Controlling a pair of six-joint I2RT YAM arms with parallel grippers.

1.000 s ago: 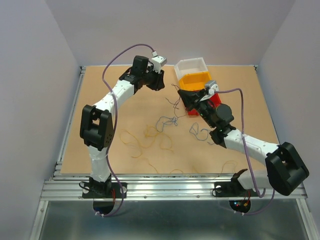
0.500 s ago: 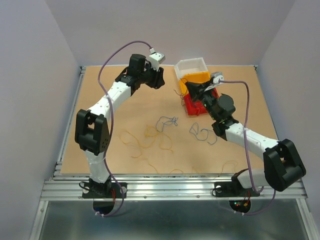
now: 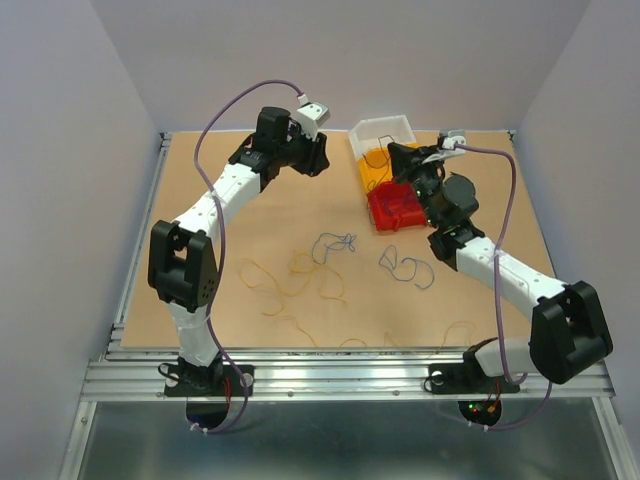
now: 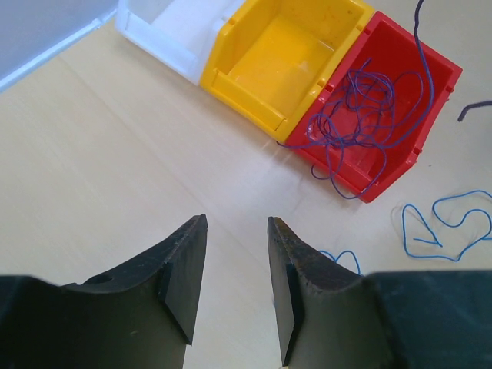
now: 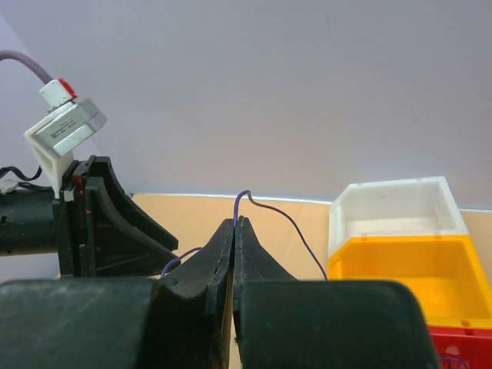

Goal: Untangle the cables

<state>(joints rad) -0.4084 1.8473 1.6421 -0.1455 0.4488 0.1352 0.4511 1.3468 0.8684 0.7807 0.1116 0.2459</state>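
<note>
Hanging upright from right gripper (image 5: 234,224): purple cable (image 4: 419,46)

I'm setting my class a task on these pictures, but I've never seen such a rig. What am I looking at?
Two robot arms, each ending in a two-finger gripper, are bolted to a table. One picture looks down from above; the other two come from cameras on the wrists. On the table lie thin blue cables and yellow cables, plus a white bin, a yellow bin and a red bin. The red bin holds tangled purple cables. The right gripper is shut on one of them. The left gripper is open and empty.
</note>
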